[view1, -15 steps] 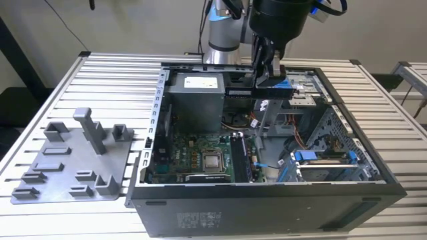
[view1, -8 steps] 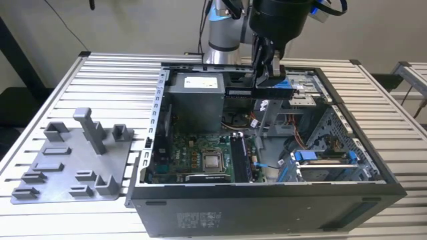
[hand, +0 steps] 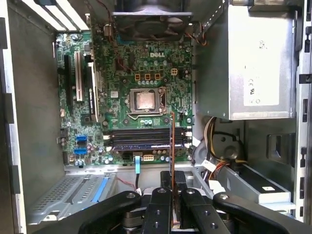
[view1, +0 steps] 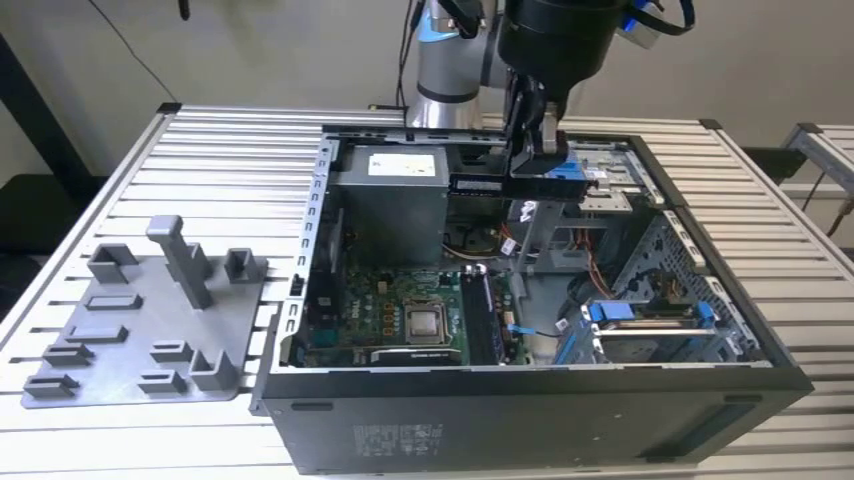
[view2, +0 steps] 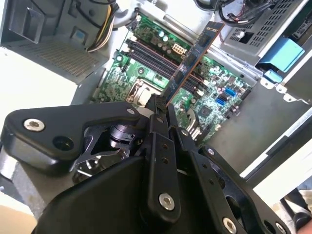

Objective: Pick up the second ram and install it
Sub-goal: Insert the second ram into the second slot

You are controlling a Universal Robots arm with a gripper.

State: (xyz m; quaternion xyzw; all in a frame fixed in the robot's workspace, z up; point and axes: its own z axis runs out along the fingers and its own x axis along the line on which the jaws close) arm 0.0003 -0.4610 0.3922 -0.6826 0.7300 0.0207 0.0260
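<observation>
Pinched shut in the gripper [view1: 545,165]: ram [view1: 487,185], held level, high over the open case [view1: 534,425], well clear of the slots [hand: 146,139]. Probably best kept parallel to a free slot, centred between its latches, pressed evenly. Inside the case: motherboard [hand: 122,73], processor [hand: 145,100], power supply [view1: 387,200]. Beside the case, tray [view1: 147,330] with posts.
</observation>
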